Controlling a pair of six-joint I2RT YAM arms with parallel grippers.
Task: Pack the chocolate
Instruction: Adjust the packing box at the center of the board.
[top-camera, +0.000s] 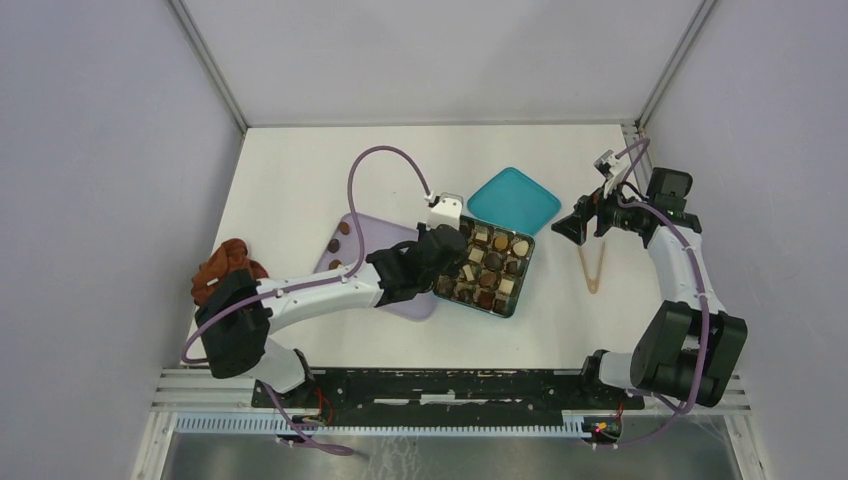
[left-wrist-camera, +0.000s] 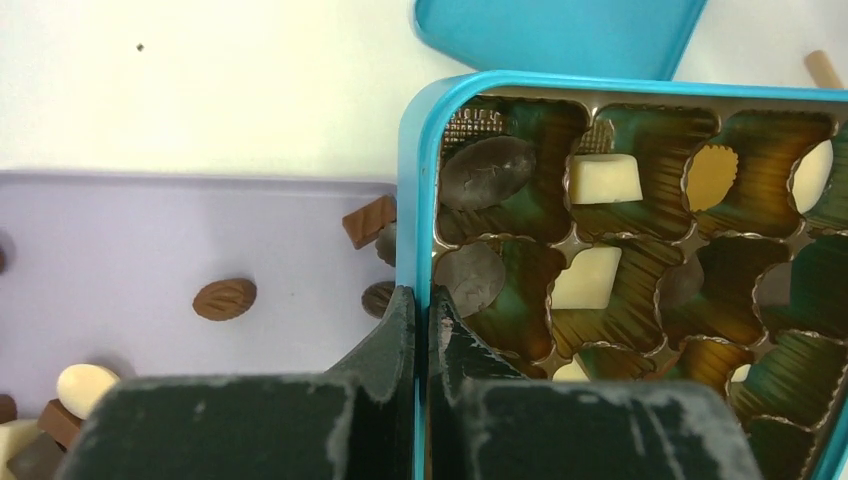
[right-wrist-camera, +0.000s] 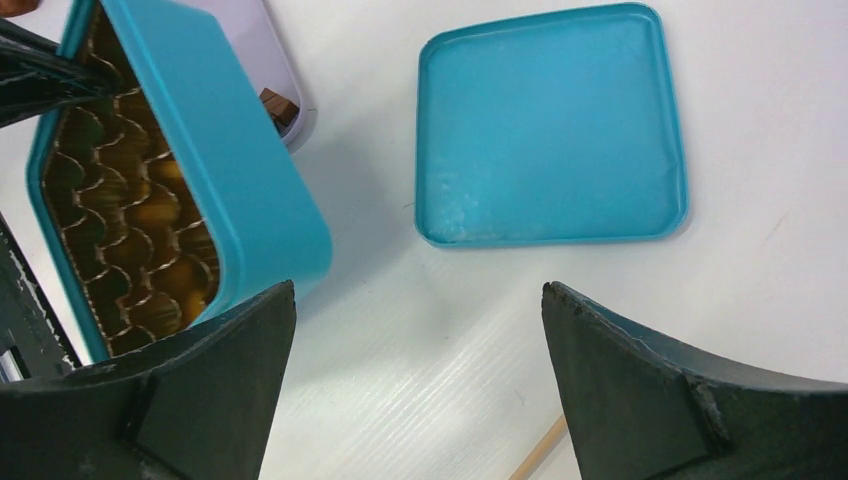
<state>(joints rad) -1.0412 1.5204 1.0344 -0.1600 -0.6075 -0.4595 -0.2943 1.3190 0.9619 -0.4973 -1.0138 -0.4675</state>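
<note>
The teal box (top-camera: 525, 273) holds a gold insert with several dark, brown and cream chocolates (top-camera: 487, 262). My left gripper (top-camera: 443, 266) is shut on the box's left wall. In the left wrist view its jaws pinch the teal rim (left-wrist-camera: 415, 180) at the gripper (left-wrist-camera: 421, 305). More chocolate pieces, such as a ribbed brown oval (left-wrist-camera: 225, 298), lie on the lilac tray (left-wrist-camera: 150, 230) beside the box. My right gripper (top-camera: 574, 228) is open and empty above the table, right of the box. In the right wrist view it (right-wrist-camera: 418, 300) hangs with the lid (right-wrist-camera: 550, 130) ahead of it.
The teal lid (top-camera: 513, 200) lies open-side up behind the box. Wooden tongs (top-camera: 592, 268) lie right of the box. A rust-brown cloth lump (top-camera: 228, 268) sits at the table's left edge. The lilac tray (top-camera: 385, 240) lies under my left arm.
</note>
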